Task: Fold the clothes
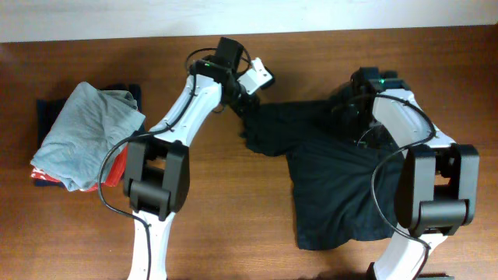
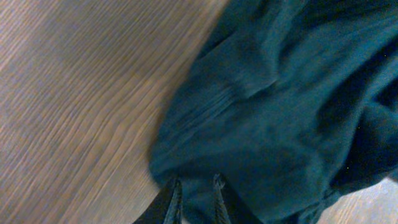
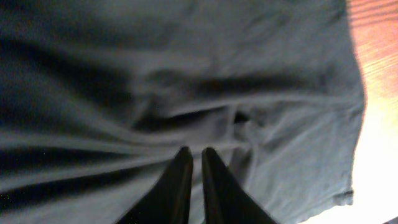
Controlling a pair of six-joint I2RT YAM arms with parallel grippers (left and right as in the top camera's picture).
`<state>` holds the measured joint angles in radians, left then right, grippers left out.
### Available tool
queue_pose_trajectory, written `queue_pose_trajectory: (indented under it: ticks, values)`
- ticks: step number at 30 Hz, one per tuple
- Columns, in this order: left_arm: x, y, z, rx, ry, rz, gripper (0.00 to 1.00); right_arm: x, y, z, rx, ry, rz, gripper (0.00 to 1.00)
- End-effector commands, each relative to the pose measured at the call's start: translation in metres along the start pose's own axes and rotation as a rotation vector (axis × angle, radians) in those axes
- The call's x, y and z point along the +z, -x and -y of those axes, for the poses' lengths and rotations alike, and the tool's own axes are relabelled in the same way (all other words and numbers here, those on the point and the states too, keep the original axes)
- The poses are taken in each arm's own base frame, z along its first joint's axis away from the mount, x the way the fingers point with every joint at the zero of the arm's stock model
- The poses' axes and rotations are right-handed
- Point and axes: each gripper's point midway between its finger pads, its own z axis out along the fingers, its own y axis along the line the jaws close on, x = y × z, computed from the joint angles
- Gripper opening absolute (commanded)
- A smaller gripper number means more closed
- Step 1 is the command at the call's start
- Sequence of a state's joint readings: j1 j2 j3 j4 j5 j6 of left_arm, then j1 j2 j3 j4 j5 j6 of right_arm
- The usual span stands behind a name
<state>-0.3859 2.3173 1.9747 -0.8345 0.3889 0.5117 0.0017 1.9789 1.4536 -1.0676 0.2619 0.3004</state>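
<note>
We see a black T-shirt [image 1: 334,179] lying crumpled on the right half of a wooden table [image 1: 233,233], its upper part bunched between two robot arms; the left gripper [image 2: 194,186] sits at a sleeve edge, fingers slightly apart with cloth between them, and we cannot tell whether it grips. The right gripper [image 3: 196,152] is pinched almost closed on the fabric, creases running to its tips; we judge the two are placed at opposite ends to spread the shirt flat for folding.
</note>
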Motion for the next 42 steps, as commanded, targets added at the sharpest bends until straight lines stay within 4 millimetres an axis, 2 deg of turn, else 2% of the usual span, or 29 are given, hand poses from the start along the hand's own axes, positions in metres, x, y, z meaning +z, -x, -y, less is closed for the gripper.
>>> queue_pose_trajectory:
  ticks: [1, 2, 5, 11, 18, 21, 24, 27, 32, 38, 42]
  values:
    - [0.016, 0.012, 0.025, 0.105, -0.042, 0.012, 0.05, -0.037, 0.008, -0.013, -0.041, 0.135, 0.051, 0.13]
    - [0.02, 0.011, 0.028, 0.112, -0.039, 0.001, 0.01, -0.041, 0.008, -0.012, -0.04, 0.14, 0.054, 0.13]
    - [0.04, 0.005, 0.035, 0.132, -0.031, -0.04, 0.0, -0.045, 0.005, -0.01, -0.041, 0.14, 0.052, 0.14]
    - [0.07, -0.014, 0.025, 0.139, 0.018, -0.107, 0.0, -0.045, -0.004, -0.012, -0.049, 0.156, 0.01, 0.14]
    - [0.08, -0.025, -0.007, 0.111, 0.129, -0.134, 0.0, -0.046, -0.006, -0.016, -0.05, 0.18, 0.001, 0.14]
    - [0.084, -0.043, -0.034, 0.025, 0.227, -0.181, 0.0, -0.046, -0.007, -0.016, -0.051, 0.182, -0.003, 0.14]
    - [0.082, -0.07, -0.064, -0.083, 0.331, -0.247, 0.0, -0.046, -0.009, -0.017, -0.052, 0.183, -0.01, 0.13]
    - [0.072, -0.106, -0.101, -0.235, 0.459, -0.317, 0.0, -0.046, -0.014, -0.018, -0.054, 0.194, -0.031, 0.13]
    - [0.05, -0.147, -0.131, -0.383, 0.479, -0.365, 0.0, -0.046, -0.018, -0.019, -0.053, 0.202, -0.048, 0.14]
    - [0.031, -0.184, -0.144, -0.503, 0.477, -0.431, 0.0, -0.037, -0.026, -0.018, 0.032, 0.187, -0.092, 0.2]
    - [0.026, -0.195, -0.143, -0.557, 0.473, -0.455, 0.0, -0.014, -0.033, -0.025, 0.053, 0.194, -0.105, 0.2]
